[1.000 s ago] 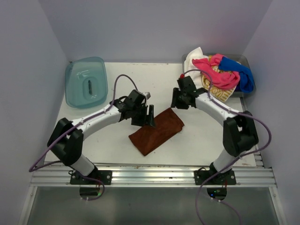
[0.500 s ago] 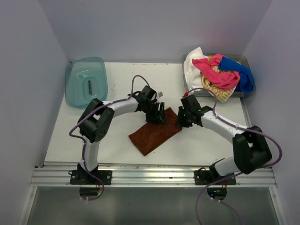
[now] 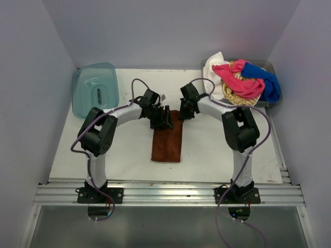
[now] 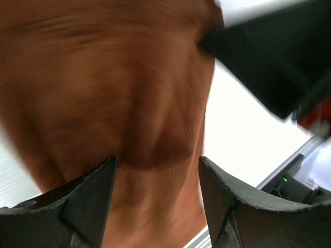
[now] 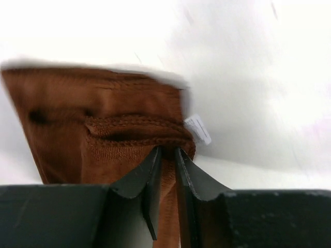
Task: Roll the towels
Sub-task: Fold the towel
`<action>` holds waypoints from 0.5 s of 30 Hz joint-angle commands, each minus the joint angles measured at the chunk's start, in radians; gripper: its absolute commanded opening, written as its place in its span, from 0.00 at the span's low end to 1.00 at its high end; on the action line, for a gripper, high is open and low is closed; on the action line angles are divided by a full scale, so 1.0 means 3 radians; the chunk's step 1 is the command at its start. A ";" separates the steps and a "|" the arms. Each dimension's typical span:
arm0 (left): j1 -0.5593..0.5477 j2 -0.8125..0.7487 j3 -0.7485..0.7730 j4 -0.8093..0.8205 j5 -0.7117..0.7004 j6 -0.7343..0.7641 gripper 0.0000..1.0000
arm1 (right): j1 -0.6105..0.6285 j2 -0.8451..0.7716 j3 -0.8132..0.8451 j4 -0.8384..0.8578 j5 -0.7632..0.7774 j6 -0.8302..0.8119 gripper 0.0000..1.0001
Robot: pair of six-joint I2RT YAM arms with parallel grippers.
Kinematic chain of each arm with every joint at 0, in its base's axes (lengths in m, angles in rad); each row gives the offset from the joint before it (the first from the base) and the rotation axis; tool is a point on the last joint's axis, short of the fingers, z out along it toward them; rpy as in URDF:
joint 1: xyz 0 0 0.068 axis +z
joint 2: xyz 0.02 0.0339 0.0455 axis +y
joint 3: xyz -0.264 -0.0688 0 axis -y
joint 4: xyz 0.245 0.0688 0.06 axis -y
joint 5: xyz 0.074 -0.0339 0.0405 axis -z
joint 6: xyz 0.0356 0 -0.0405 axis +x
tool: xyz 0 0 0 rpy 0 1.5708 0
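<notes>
Softness, limpness, little weight in rust-brown towel (image 3: 167, 144); pinched at far hem by right gripper (image 5: 167, 151), lying under spread left gripper (image 4: 158, 163); best held by far corners.

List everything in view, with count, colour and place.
table: 1, white, under everything
bin: 1, grey, far right corner
tray: 1, teal, far left corner
brown towel: 1, rust-brown, table centre
pink towel: 1, pink, in bin, on top
blue towel: 1, blue, bin's right end
white towel: 1, white, bin's far left
striped towel: 1, yellow-white, bin's near side
left end effector: 1, black, open, at brown towel's far edge
right end effector: 1, black, shut on brown towel's far edge
</notes>
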 commanded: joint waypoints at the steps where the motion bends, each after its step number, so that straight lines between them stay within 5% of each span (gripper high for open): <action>1: 0.0017 -0.0325 0.0166 -0.0210 -0.0220 0.0136 0.69 | 0.0000 0.0282 0.0665 -0.0288 0.0133 -0.0165 0.22; 7: -0.0065 -0.1020 0.0136 -0.0471 -0.0501 0.0060 0.71 | 0.0061 -0.0360 0.0407 -0.0156 0.0091 -0.0145 0.39; 15: -0.0126 -0.1354 -0.0641 -0.0012 -0.0175 -0.0170 0.66 | 0.0455 -0.1429 -0.0830 -0.0069 0.0128 -0.0002 0.34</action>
